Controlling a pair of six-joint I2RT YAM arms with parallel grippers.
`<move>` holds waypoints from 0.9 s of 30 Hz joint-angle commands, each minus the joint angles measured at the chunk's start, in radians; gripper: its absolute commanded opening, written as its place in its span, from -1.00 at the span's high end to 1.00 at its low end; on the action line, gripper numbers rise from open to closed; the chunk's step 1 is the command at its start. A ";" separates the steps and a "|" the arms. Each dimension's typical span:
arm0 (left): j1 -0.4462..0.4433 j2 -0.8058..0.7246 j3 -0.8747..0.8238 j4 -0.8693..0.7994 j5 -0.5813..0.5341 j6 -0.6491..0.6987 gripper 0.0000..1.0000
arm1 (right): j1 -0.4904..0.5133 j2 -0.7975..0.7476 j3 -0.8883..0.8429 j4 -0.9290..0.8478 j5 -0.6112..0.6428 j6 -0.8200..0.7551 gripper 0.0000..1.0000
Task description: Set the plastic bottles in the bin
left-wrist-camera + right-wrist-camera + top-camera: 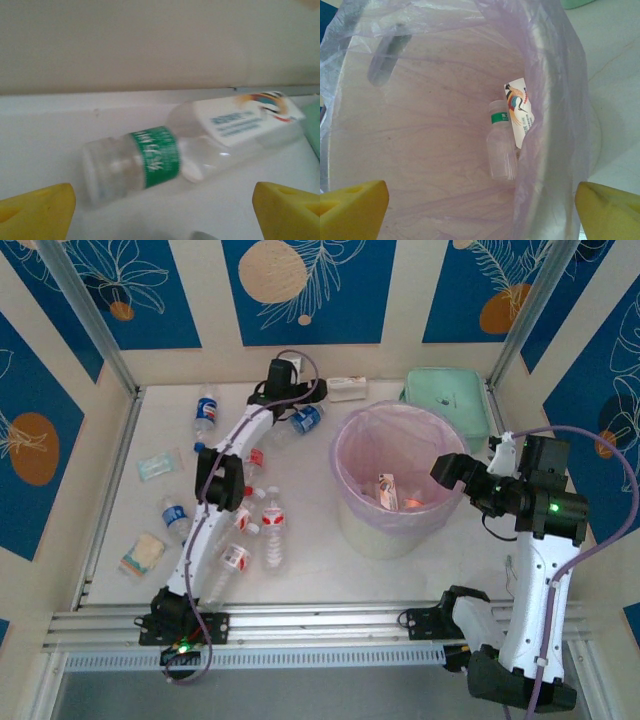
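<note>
plastic bottle (150, 160) lies before spread left gripper (162, 214)

bin (390, 535) lined pink-lilac; bottle (167, 161) label green; zip case (450, 400) mint green

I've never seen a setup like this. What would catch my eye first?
The big white bin with its pink bag stands right of centre, the open right end effector above it and a bottle inside. On the left, small bottles lie scattered on the table, and the open left end effector faces a green-label bottle lying on its side.
</note>
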 commanded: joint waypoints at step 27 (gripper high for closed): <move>-0.005 0.158 0.075 0.157 -0.003 -0.464 -0.71 | 0.036 -0.067 0.042 -0.095 0.049 0.033 -0.86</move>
